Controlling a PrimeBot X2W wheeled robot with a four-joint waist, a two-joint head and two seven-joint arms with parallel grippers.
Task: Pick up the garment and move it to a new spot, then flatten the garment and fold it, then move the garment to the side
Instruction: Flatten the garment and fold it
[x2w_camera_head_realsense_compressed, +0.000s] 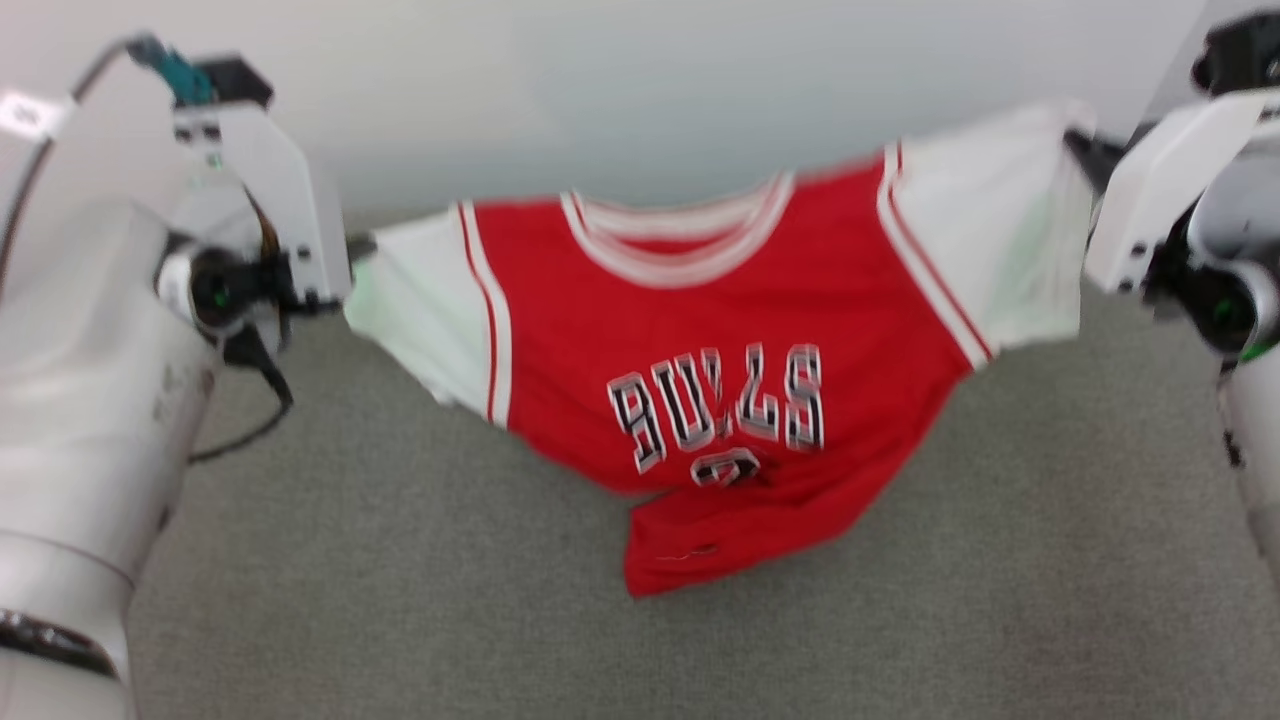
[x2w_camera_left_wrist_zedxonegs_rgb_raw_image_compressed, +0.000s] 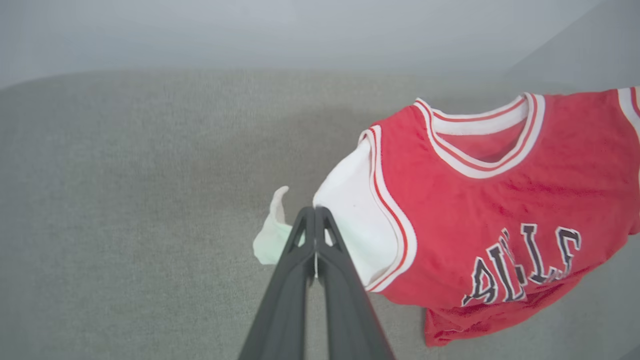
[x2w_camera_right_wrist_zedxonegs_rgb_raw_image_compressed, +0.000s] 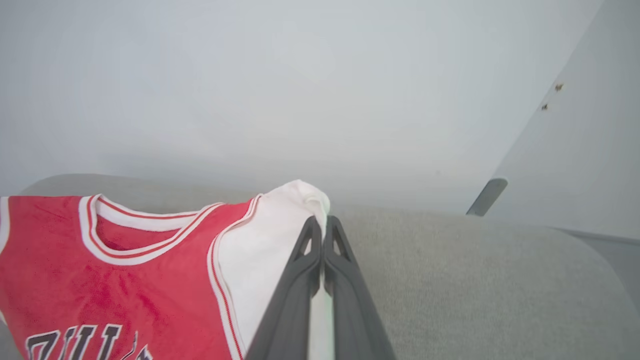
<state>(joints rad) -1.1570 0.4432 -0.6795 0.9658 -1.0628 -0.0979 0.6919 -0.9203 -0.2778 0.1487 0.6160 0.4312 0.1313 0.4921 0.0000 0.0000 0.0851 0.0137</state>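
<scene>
Above the desk (x2w_camera_head_realsense_compressed: 400, 600), the shirt (x2w_camera_head_realsense_compressed: 720, 350) hangs between left tool (x2w_camera_left_wrist_zedxonegs_rgb_raw_image_compressed: 316, 212) at nine o'clock and right tool (x2w_camera_right_wrist_zedxonegs_rgb_raw_image_compressed: 323, 222) at three, both pinching its sleeve edges; a tug may slip one.

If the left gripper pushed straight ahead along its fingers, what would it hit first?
The left gripper pinches the garment's white sleeve; beyond that, probably the grey surface, though depth is unclear.

The garment (x2w_camera_head_realsense_compressed: 730, 330) carries black, white-outlined lettering (x2w_camera_head_realsense_compressed: 716, 405) across its red chest, reading BULLS in arched capitals. At six o'clock from that word sits a numeral (x2w_camera_head_realsense_compressed: 728, 466), crumpled into a fold and too hidden to read.
</scene>
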